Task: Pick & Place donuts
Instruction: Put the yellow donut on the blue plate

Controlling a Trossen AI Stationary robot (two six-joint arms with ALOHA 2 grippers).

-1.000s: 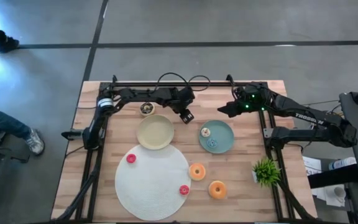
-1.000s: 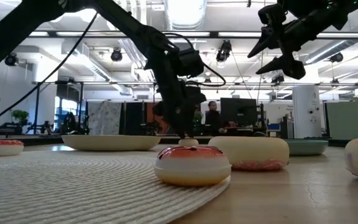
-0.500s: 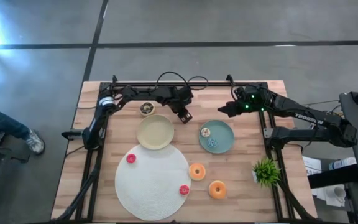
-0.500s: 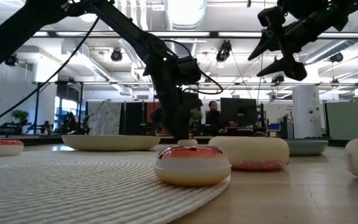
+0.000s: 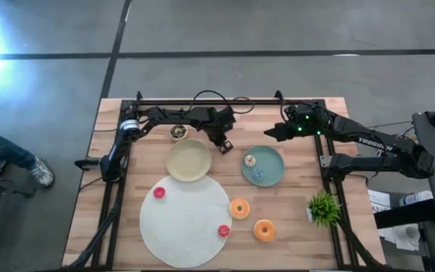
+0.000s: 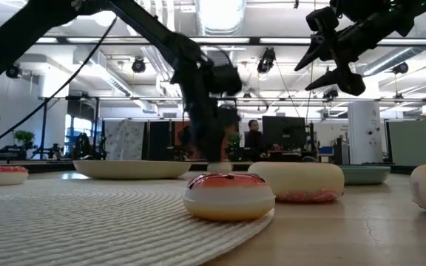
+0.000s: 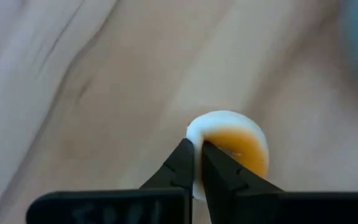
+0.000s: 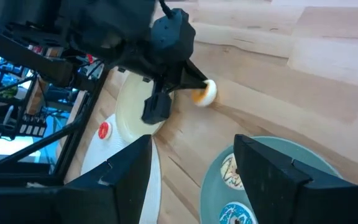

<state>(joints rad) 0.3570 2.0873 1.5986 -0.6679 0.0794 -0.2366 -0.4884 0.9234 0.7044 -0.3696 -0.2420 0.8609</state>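
- Your left gripper point(image 7: 196, 163) sits just right of the beige plate point(image 5: 189, 161), its fingers pinched nearly together on the rim of a small orange donut point(image 7: 235, 149) lying on the table point(image 5: 300, 181).
- Your right gripper point(image 8: 194, 174) hangs spread wide above the table, beyond the beige plate's teal neighbour point(image 5: 266, 168), holding nothing.
- Two more orange donuts point(image 5: 239, 208) lie beside the white mat point(image 5: 183, 223), in front of the teal plate.

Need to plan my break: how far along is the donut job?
Done: two donuts on the teal plate. In hand: the left gripper pinches an orange donut. Left: two orange ones on the wood, two on the white mat, a dark one by the beige plate. Right gripper waits open behind the teal plate.
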